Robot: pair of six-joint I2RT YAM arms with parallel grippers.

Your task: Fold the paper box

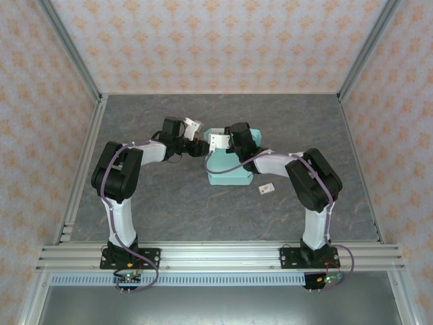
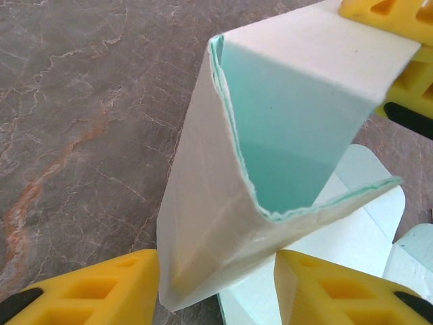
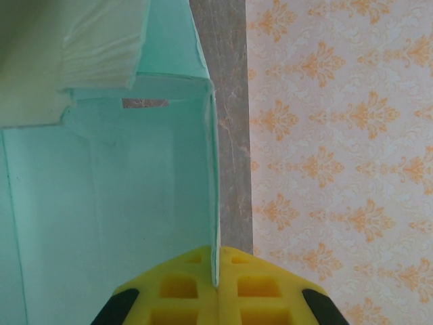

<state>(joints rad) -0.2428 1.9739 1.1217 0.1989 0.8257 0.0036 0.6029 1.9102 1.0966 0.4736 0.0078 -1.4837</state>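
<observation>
The paper box point(image 1: 226, 177) sat in the middle of the table point(image 1: 169, 210), some walls already upright. The right tool point(image 3: 216, 281) was pressed together on one thin wall, and the left tool point(image 2: 216, 294) stood part open around a doubled-over wall. The card looked light and springy and would crease easily, so it was best gripped near the fold lines
</observation>
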